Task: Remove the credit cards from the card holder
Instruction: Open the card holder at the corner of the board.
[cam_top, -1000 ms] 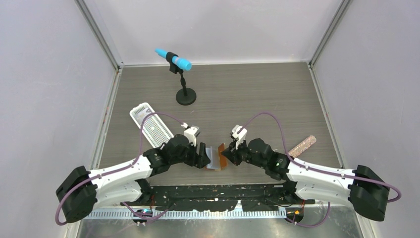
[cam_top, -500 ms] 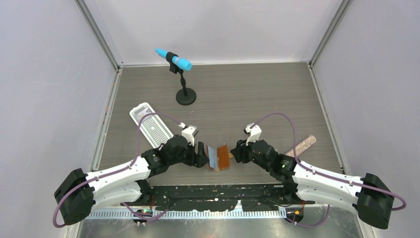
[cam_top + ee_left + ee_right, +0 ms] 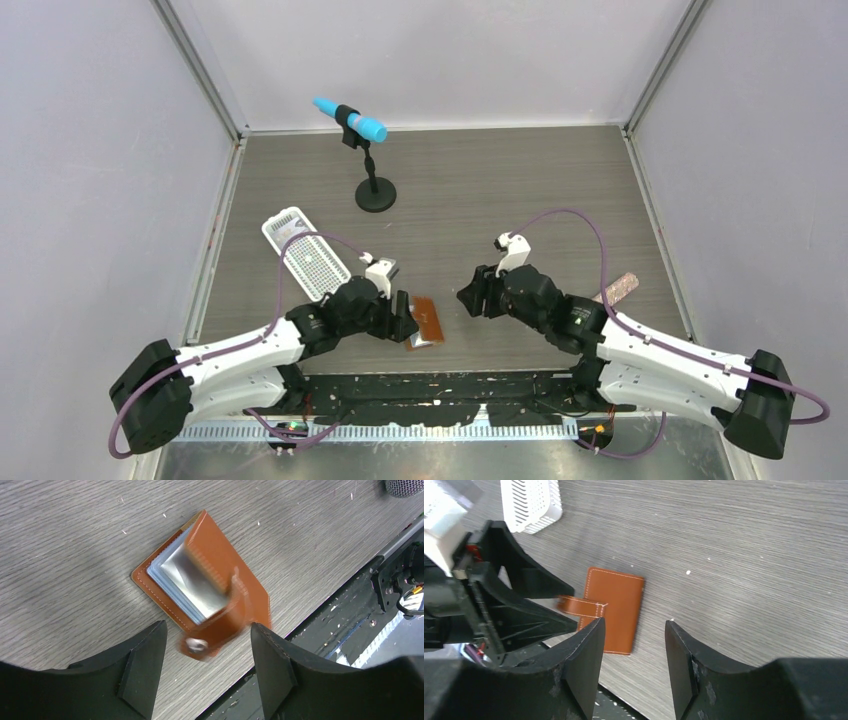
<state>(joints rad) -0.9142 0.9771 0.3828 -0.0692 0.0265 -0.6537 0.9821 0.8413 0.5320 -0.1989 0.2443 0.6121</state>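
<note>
Left gripper (image 3: 403, 319) crowds the card holder (image 3: 430, 319) (right side reachable).

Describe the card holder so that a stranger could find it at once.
Look at the near edge of the grey table, between the two arms. There, beside the left end effector, lies the card holder. It is small brown leather with a snap tab, unlike the white tray.

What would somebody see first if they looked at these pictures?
A small brown card holder lies near the front edge of the table, with the open left end effector right beside it and the open right end effector a little apart. Farther back stands a bright blue microphone on its stand, and a white holey tray lies to the left.
</note>
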